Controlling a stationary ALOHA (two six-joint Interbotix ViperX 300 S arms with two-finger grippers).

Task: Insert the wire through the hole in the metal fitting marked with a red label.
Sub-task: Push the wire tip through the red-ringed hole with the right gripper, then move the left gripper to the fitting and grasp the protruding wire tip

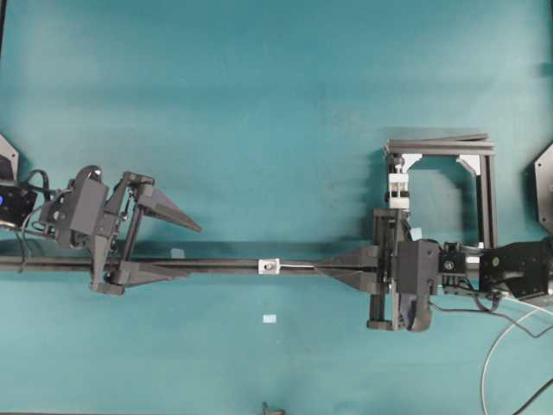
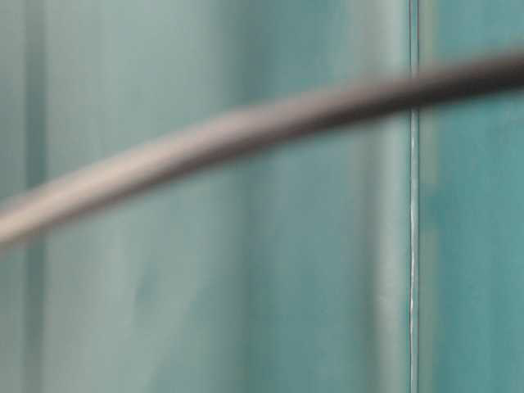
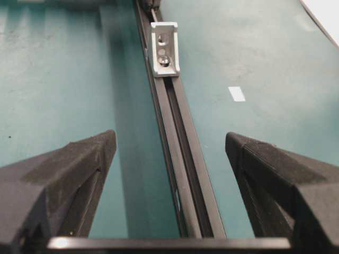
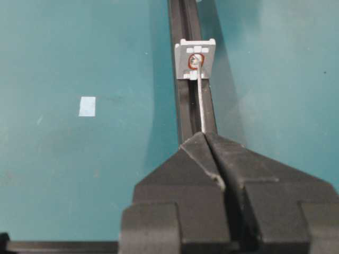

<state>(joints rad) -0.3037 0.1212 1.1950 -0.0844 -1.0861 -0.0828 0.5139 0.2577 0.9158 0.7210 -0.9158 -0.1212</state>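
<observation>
I see the metal fitting (image 4: 195, 59) sitting on the black rail (image 4: 186, 100), roughly mid-span between both arms. Its red-ringed hole (image 4: 195, 60) faces my right wrist camera. The wire (image 4: 201, 100) runs straight from the right end effector (image 4: 204, 138) up to that hole; its tip sits at the ring, can't tell if it's actually through.

Right arm reaches in level along the rail from the right side, end effector pressed together, pinching the wire at the fingertips, a short gap from the fitting.

Left arm is low over the rail on the opposite side, pointing at the fitting's back face (image 3: 164, 48). Left end effector (image 3: 169, 153) is spread wide, fingers straddling the rail, gripping nothing.

Teal surface (image 1: 259, 104) underneath; black frame (image 1: 449, 186) beyond the right arm. Table-level view is all blur.
</observation>
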